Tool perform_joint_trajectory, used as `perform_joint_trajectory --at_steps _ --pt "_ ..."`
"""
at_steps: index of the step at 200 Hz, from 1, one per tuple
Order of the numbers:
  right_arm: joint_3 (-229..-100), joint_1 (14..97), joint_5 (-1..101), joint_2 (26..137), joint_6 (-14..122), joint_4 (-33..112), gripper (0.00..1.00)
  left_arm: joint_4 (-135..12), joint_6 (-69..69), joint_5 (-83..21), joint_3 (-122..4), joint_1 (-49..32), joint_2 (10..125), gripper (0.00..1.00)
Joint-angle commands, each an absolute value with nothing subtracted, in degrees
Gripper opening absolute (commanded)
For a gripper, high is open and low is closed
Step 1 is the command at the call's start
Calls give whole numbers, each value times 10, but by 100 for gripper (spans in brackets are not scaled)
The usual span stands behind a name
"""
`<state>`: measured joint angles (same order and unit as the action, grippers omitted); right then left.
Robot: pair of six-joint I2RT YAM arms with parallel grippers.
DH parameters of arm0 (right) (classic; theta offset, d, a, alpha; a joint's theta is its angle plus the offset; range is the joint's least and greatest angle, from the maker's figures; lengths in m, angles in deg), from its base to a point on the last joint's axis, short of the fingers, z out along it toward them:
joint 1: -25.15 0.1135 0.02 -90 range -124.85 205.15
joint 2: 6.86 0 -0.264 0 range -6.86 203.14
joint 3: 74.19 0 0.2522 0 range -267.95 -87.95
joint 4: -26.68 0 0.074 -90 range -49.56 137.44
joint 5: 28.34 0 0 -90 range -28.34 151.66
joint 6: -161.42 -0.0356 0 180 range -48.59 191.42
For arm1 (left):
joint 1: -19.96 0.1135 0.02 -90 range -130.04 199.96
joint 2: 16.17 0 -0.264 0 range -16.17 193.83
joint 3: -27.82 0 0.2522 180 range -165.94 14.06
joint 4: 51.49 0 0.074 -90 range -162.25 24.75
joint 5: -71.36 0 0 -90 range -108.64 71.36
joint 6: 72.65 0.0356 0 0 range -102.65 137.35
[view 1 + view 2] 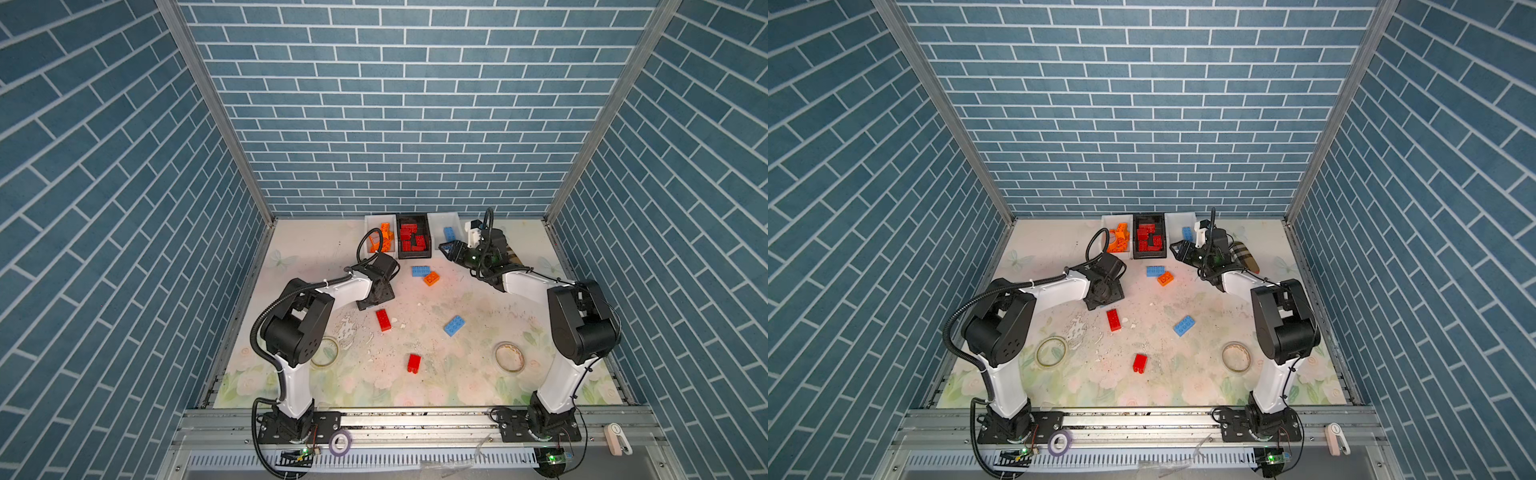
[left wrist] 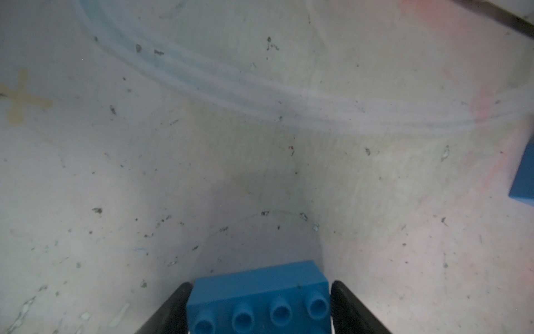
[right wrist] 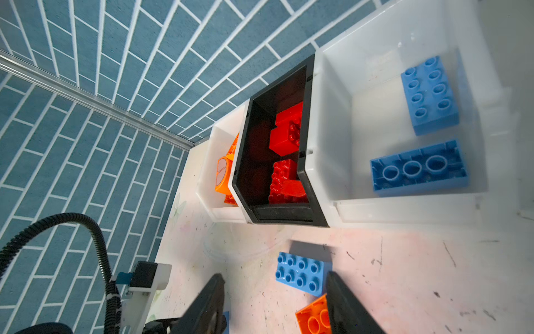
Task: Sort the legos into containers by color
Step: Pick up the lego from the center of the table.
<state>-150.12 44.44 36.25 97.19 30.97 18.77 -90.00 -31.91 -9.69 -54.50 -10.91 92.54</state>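
Blue plastic fills the gap of your left hand (image 2: 260,283). A blue brick (image 2: 260,300) sits there with its studs facing back toward the wrist and one finger (image 2: 176,306) at each end of the four-stud row. The fingers are close against the brick, but you cannot tell from this angle whether they are pinching it. Spanning the long axis looks deliberate, since it gives flat end faces to press on instead of studs.

The hand is low over the desk (image 1: 311,249), left of centre. The brick probably belongs in the right white bin (image 1: 442,216), where two blues already lie. The black bin (image 1: 411,215) holds reds and the left white bin (image 1: 371,226) holds oranges.

Your right hand (image 3: 274,274) is open and empty, its fingers well apart. It hangs just in front of the right white bin, squarely on the path your left hand would take. It points toward a loose blue (image 1: 420,271) that touches an orange brick (image 1: 432,278), so that pair looks like its job. Move it away before you carry the brick across.

Also unsorted on the desk are two reds (image 1: 384,320) (image 1: 414,363) and another blue (image 1: 454,325). Two tape rolls (image 1: 324,351) (image 1: 509,357) lie near the arm bases, and a plaid case (image 1: 1244,253) lies behind the right arm. None of these are in the way.
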Motion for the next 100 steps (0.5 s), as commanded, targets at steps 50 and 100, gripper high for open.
perform_joint_trajectory --at_steps 50,100 --pt "-1464 435 384 913 320 178 57 -923 -266 -78 -574 -106 944 64" --pt "-1436 427 392 880 328 189 57 -890 -198 -105 -578 -103 918 53"
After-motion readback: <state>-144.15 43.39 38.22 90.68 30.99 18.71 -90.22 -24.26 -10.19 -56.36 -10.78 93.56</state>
